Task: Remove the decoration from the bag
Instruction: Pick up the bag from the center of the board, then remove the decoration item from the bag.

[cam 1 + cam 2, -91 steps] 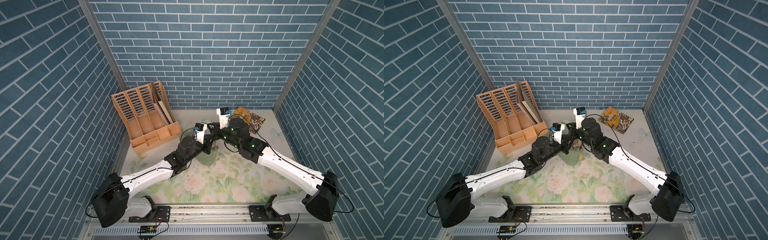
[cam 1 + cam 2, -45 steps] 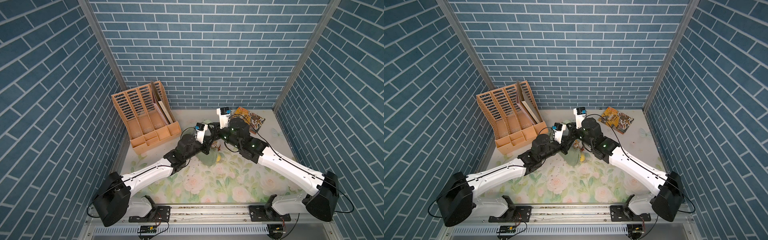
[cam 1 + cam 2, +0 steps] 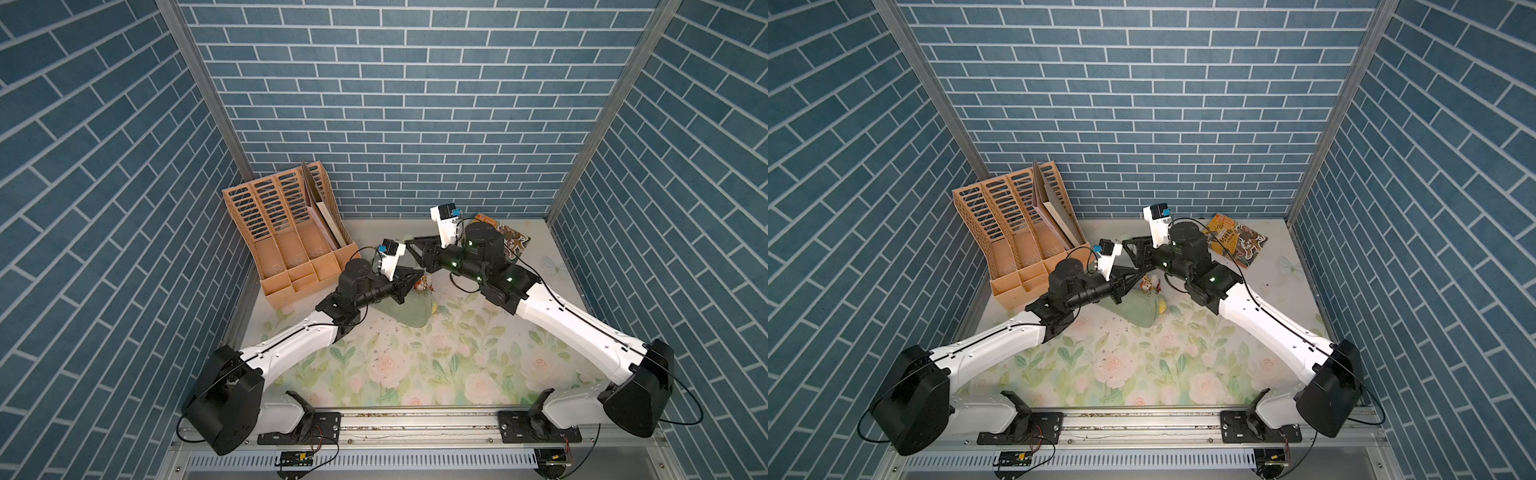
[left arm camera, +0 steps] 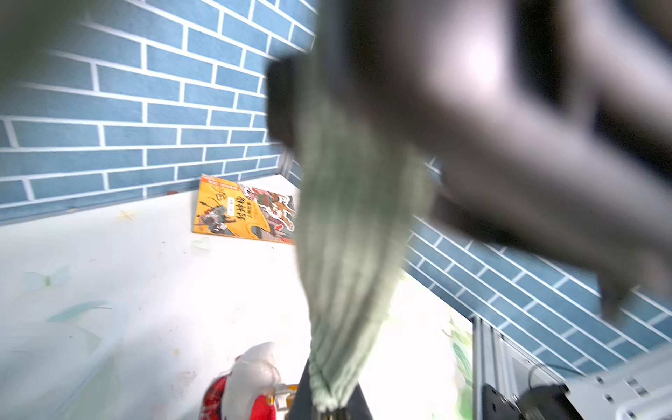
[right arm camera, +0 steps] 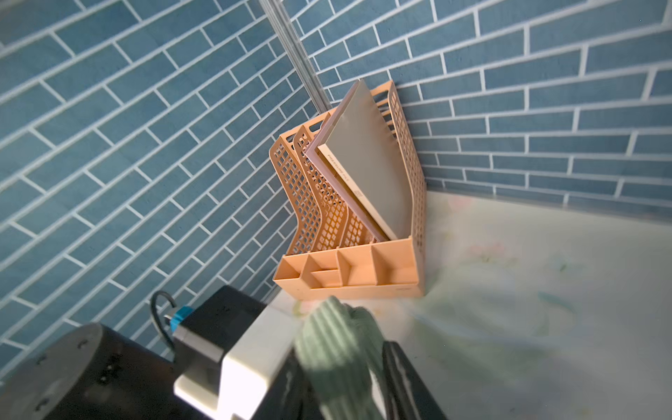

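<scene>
Where the two arms meet above the middle of the floral-print table (image 3: 457, 365), the ribbed sage-green bag (image 3: 409, 311) drapes down from them in a soft, tapering fold. The left gripper (image 4: 329, 403) is clamped on its bunched end, and a glossy red-and-white decoration (image 4: 251, 382) lies just beside it. Whether the right gripper (image 3: 417, 258) holds the fabric cannot be told. A peach lattice file rack (image 3: 286, 237) stands apart.

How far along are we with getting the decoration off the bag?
Done: the left claw is shut on the bag, one end raised. In hand: the red-and-white decoration dangles by that grip, seemingly not yet unclipped. Left: detach it; the right claw is nearby.
</scene>
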{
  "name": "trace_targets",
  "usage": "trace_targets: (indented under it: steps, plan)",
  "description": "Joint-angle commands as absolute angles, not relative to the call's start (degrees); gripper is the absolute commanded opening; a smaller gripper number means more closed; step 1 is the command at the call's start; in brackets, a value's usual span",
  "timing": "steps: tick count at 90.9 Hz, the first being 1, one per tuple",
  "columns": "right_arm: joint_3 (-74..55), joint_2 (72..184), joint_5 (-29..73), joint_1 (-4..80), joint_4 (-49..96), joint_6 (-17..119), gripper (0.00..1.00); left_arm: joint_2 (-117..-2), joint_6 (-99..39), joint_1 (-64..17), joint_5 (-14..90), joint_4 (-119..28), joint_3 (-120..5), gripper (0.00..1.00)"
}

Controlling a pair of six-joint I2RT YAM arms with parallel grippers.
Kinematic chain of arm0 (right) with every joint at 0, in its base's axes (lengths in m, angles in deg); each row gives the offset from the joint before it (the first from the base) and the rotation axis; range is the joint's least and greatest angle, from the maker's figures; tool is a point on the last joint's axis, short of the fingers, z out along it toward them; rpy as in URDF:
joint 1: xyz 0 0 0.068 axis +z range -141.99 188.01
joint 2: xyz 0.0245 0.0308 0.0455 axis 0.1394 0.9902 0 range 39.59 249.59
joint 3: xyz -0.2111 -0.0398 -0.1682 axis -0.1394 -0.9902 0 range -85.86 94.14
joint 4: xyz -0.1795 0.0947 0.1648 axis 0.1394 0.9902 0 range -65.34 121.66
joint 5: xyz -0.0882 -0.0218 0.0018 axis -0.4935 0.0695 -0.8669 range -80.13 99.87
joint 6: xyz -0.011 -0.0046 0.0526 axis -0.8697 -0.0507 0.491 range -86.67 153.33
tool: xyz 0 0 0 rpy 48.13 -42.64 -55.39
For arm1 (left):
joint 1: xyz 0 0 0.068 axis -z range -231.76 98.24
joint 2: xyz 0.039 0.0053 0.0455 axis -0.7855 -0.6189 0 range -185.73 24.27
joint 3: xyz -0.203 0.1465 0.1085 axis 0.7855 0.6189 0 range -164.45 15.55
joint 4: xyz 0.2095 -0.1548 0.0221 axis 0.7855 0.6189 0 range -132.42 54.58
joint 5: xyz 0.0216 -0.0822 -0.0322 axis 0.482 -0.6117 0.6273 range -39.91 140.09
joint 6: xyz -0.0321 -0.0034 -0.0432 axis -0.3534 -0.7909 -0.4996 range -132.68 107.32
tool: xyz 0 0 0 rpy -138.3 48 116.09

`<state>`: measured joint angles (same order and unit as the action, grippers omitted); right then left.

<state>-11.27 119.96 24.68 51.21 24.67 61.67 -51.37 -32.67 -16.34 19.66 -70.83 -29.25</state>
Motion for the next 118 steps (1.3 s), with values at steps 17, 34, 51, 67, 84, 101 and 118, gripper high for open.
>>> trace_targets:
  steps: [17,34,51,67,84,101,118]
  plan:
    - [-17.5,113.5,44.7,42.6,20.6,61.5,0.66,-50.6,-30.1,-22.7,5.1,-74.3,-30.2,0.00]
    - [-25.9,108.3,46.9,38.8,17.2,57.7,0.64,-52.5,-25.1,-23.3,-2.7,-69.6,-34.3,0.00]
    - [-40.4,103.4,49.6,38.5,3.0,50.6,0.55,-53.6,-18.5,-24.6,-8.0,-64.1,-38.1,0.00]
    - [-49.6,102.1,54.6,38.5,-10.9,46.4,0.55,-55.1,-13.6,-25.3,-13.0,-59.8,-42.0,0.00]
    - [-49.9,106.0,55.3,38.6,-13.6,41.4,0.52,-55.9,-6.0,-25.7,-15.8,-53.7,-44.5,0.00]
    - [-50.7,105.5,52.0,40.4,-13.6,40.2,0.50,-56.2,-6.0,-25.7,-15.8,-53.4,-46.1,0.00]
    - [-50.1,105.2,48.5,42.8,-12.7,39.2,0.45,-55.2,-6.7,-25.6,-16.6,-55.1,-44.9,0.00]
